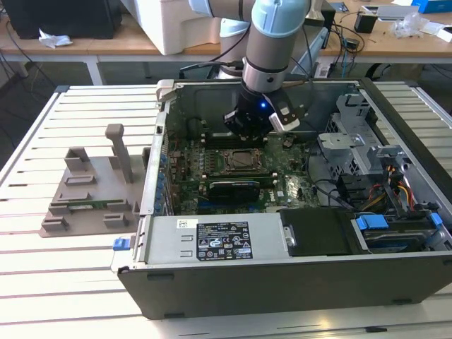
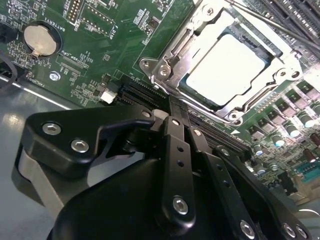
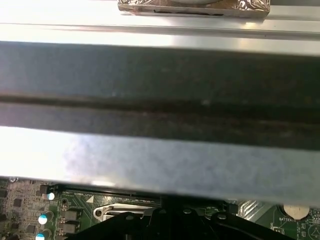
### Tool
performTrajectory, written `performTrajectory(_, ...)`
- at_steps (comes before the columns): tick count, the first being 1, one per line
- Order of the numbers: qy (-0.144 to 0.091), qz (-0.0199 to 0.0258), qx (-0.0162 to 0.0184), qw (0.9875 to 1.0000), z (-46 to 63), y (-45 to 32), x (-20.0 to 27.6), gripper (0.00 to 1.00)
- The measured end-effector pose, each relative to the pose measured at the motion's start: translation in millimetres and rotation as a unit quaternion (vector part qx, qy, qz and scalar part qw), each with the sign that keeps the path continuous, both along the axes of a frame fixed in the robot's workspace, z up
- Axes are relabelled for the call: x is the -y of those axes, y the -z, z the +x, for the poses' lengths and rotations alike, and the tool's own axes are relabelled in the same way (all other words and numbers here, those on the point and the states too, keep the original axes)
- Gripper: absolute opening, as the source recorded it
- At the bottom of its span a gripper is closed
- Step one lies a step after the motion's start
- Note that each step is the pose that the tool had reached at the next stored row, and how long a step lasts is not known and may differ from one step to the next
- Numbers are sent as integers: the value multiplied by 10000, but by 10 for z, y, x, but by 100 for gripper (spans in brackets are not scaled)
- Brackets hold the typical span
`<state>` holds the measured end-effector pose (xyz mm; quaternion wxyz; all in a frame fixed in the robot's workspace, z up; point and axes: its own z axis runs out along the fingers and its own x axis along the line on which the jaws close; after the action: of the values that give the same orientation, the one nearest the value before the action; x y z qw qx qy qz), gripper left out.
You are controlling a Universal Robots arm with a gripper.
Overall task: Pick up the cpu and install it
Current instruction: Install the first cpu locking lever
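The cpu (image 2: 225,70) lies flat in the socket (image 2: 165,67) on the board (image 1: 282,185), its frame closed. The hand (image 2: 178,116) hangs just beside it, fingers pressed together, holding nothing. Good practice here: check the chip sits level before anything presses down.

arm (image 1: 272,35): descends near-vertical from above, grey-blue wrist joint over the open computer case (image 1: 212,279) | gripper (image 1: 248,129): black, inside the case, just above the motherboard's rear part, a blue light lit on its body | fingers (image 2: 176,150): in the second wrist view pressed together, nothing between them
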<state>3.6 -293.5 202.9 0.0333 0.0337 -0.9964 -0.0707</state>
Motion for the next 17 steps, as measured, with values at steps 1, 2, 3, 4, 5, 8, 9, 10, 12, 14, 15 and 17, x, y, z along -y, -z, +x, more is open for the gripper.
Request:
performTrajectory(1,0,11,-5,10000,4,4,0,11)
performTrajectory(2,0,25,-12,10000,9,10,0,11)
performTrajectory(3,0,32,-18,10000,13,13,1,11)
performTrajectory(4,0,38,-23,10000,17,16,1,11)
performTrajectory(5,0,42,-26,10000,20,19,2,11)
performTrajectory(8,0,44,-29,10000,26,21,12,11)
performTrajectory(9,0,44,-29,10000,26,21,16,11)
performTrajectory(10,1,45,-29,10000,26,21,18,11)
performTrajectory(12,-1,49,-28,10000,26,18,27,11)
performTrajectory(14,-1,77,-28,10000,26,18,39,11)
performTrajectory(15,0,84,-28,10000,26,18,45,11)
performTrajectory(17,0,95,-28,10000,26,18,69,11)
